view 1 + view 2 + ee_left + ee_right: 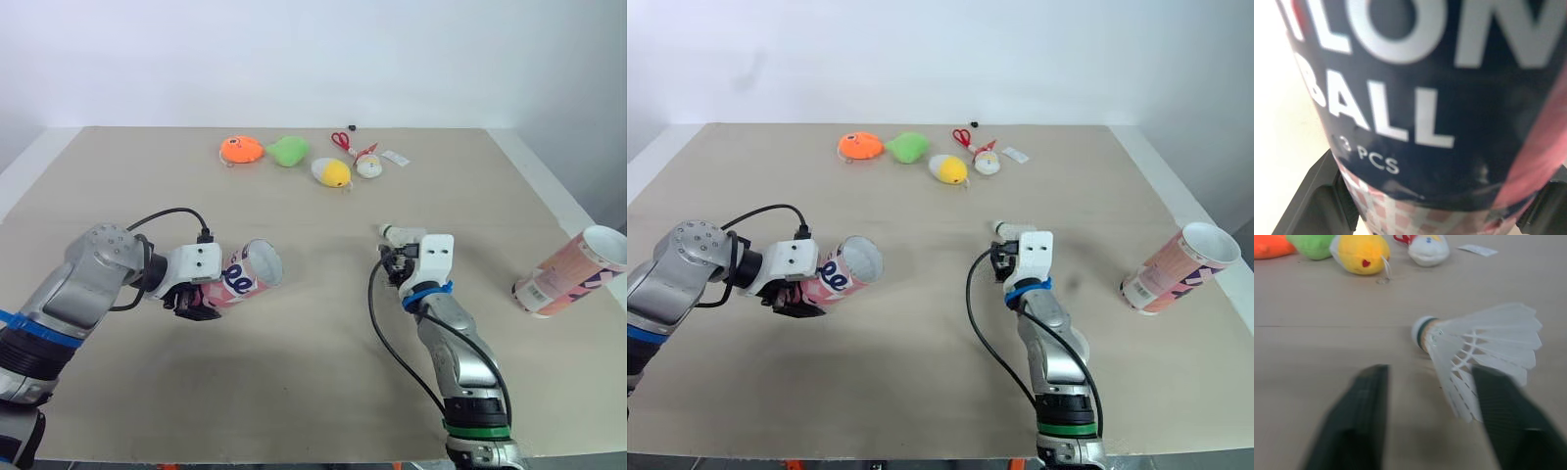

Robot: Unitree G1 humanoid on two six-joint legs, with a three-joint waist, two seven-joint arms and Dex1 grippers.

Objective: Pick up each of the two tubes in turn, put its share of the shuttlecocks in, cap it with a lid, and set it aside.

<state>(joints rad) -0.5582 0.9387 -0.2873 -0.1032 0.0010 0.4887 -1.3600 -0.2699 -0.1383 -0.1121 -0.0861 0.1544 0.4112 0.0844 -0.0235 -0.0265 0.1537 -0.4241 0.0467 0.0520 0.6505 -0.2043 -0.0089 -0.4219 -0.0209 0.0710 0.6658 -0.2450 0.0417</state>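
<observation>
Just beyond spread right hand (1432, 374), shuttlecock (1484, 340), tube (251, 273) gripped in left hand (196, 300)

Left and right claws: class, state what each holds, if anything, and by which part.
The left claw grips the pink cardboard tube round its body, away from the open mouth. The right claw is open and holds nothing; a white feathered shuttlecock lies by it.

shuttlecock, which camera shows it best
The right wrist view: the shuttlecock is close and clear there, cork tip and white feathers, just ahead of the right hand's open fingers. The two eye views give just its small white tip poking out past that hand. The left wrist view looks at the tube.
</observation>
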